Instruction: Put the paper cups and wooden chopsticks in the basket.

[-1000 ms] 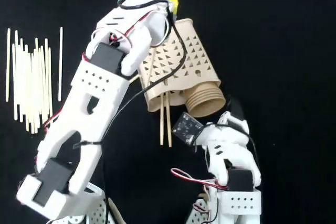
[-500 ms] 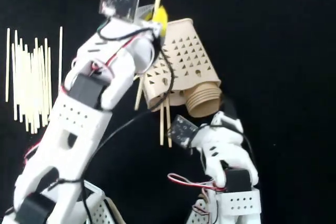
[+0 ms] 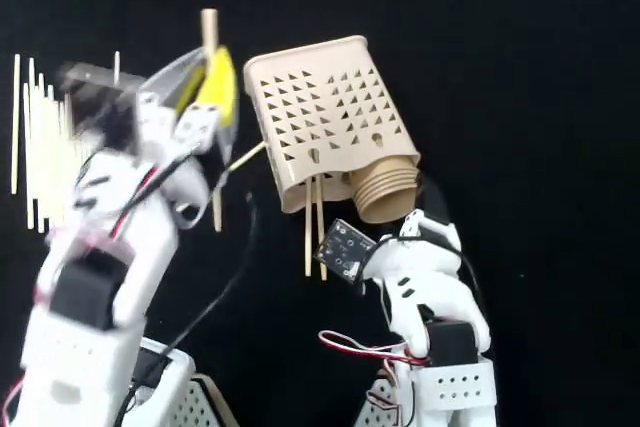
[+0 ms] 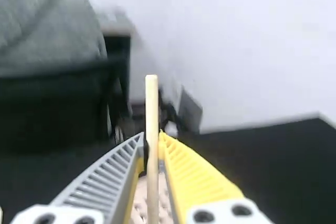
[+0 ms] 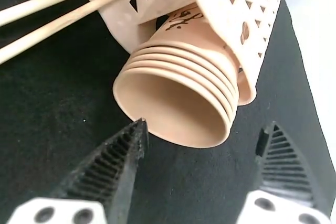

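A beige perforated basket (image 3: 325, 112) lies on its side on the black table. A stack of paper cups (image 3: 387, 192) pokes out of its mouth, and two wooden chopsticks (image 3: 313, 232) stick out beside it. My left gripper (image 3: 212, 97) is left of the basket, shut on one upright chopstick (image 4: 151, 129) between its grey and yellow fingers. My right gripper (image 5: 207, 126) is open just in front of the cups' (image 5: 178, 108) mouth, one black finger on each side, touching nothing. Several loose chopsticks (image 3: 55, 152) lie at the far left.
One chopstick (image 3: 246, 156) slants out from the basket's left side. My right arm's base (image 3: 450, 377) stands at the front edge, my left arm's base (image 3: 150, 387) at the front left. Bare black table lies to the right of the basket.
My left arm has swung left from above the basket, carrying the chopstick with it. The right arm has hardly moved.
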Robot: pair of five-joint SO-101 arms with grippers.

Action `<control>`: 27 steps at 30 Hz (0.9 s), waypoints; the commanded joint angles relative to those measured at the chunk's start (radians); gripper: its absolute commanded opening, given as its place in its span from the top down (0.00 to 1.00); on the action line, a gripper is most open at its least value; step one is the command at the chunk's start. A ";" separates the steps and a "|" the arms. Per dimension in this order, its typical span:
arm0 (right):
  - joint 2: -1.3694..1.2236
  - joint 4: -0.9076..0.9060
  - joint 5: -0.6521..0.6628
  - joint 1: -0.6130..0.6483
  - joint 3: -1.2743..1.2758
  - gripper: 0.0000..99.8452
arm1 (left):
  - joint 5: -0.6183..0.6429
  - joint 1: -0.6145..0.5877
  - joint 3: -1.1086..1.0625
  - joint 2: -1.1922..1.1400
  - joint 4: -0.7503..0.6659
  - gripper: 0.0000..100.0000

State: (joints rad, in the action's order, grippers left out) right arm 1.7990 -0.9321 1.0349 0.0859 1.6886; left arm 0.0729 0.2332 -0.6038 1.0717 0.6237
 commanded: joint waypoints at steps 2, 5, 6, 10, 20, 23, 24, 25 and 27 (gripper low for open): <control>0.031 0.015 -0.011 0.006 -0.010 0.66 | 0.005 -0.061 -0.166 0.305 -0.132 0.97; -0.056 0.017 -0.011 -0.015 -0.056 0.66 | 0.005 -0.107 -0.274 0.442 -0.210 0.97; -0.102 0.017 -0.011 -0.023 -0.085 0.66 | 0.005 -0.124 -0.306 0.482 -0.233 0.97; -0.349 0.017 -0.008 -0.043 -0.240 0.66 | 0.006 -0.154 -0.401 0.578 -0.295 0.97; -0.763 0.233 0.017 -0.084 -0.349 0.66 | -0.003 -0.157 -0.429 0.598 -0.293 0.97; -0.748 0.324 0.017 -0.089 -0.302 0.66 | 0.006 -0.209 -0.441 0.597 -0.301 0.97; -0.743 0.356 0.017 -0.089 -0.288 0.66 | 0.006 -0.217 -0.443 0.598 -0.301 0.97; -0.740 0.384 0.017 -0.089 -0.275 0.66 | 0.006 -0.225 -0.443 0.598 -0.299 0.97; -0.740 0.431 0.017 -0.084 -0.259 0.66 | 0.006 -0.226 -0.444 0.598 -0.295 0.97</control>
State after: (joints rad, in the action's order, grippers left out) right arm 1.0518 -0.5777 1.0411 0.0107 1.4277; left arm 0.0729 0.0276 -1.0518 1.6655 0.3399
